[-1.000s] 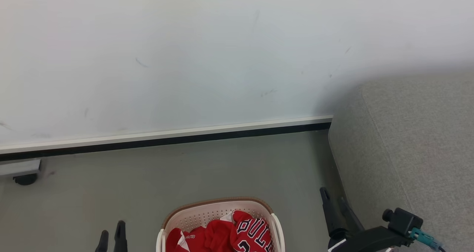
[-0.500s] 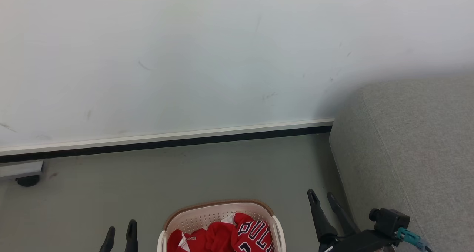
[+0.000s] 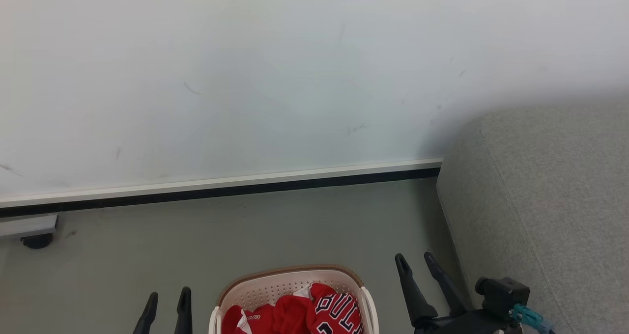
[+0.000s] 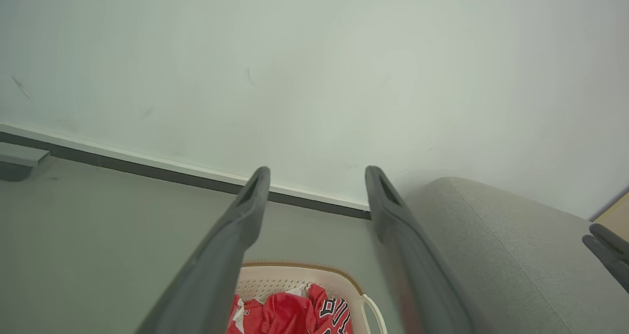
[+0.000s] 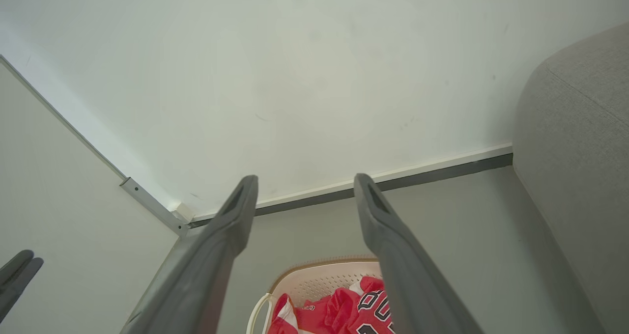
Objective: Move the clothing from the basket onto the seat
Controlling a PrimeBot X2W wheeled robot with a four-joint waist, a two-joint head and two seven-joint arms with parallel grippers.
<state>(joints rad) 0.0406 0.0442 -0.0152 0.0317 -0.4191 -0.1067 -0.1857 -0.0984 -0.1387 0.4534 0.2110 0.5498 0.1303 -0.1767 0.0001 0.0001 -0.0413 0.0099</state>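
Clothing (image 3: 295, 317) in basket (image 3: 290, 269), sofa (image 3: 540, 201) to its right. Left tool (image 3: 169, 295) & right tool (image 3: 414, 259) flank basket, both w/ fingers apart, empty.

The red clothing (image 3: 291, 319) lay bunched up inside the basket (image 3: 275, 282). One piece showed black-and-white letters, and another had a bit of white. The cream basket had little holes in its sides and a brown rim, and it stood upright. The big grey seat (image 3: 550, 191) was near it on the right, not touching.
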